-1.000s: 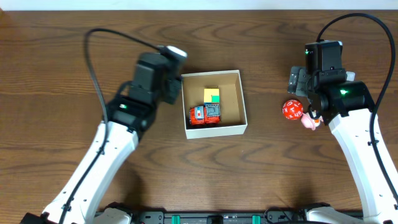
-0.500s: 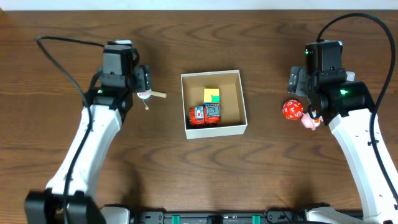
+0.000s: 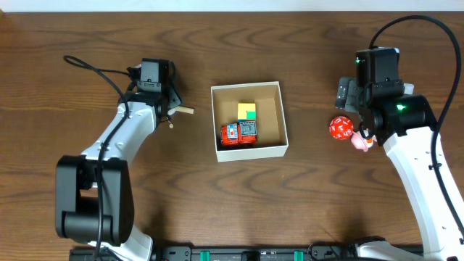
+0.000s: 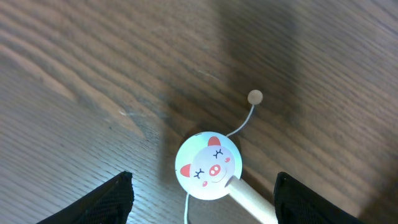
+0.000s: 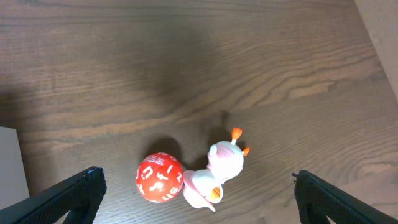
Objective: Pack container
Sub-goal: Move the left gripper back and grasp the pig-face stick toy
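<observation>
The container (image 3: pixel 254 151) is a square white box with a brown inside at the table's middle. It holds a red toy car (image 3: pixel 239 134) and a yellow-green block (image 3: pixel 247 110). My left gripper (image 3: pixel 168 110) is open over a small pig-faced drum rattle (image 4: pixel 208 165) on a wooden stick (image 4: pixel 252 200). The rattle lies on the table between the spread fingers (image 4: pixel 115 199). My right gripper (image 3: pixel 355 130) is open over a red lettered ball (image 5: pixel 160 177) and a pink toy bird (image 5: pixel 217 171). These two touch each other right of the container.
The rattle's stick (image 3: pixel 184 111) points toward the container's left wall. Its string ends in a small bead (image 4: pixel 255 96). The container's corner (image 5: pixel 9 165) shows at the left of the right wrist view. The table's pale edge (image 5: pixel 382 31) is at its top right.
My left arm has swung left, away from the container's left wall, and now hangs over the pig rattle. The right arm and the toys under it have not moved.
</observation>
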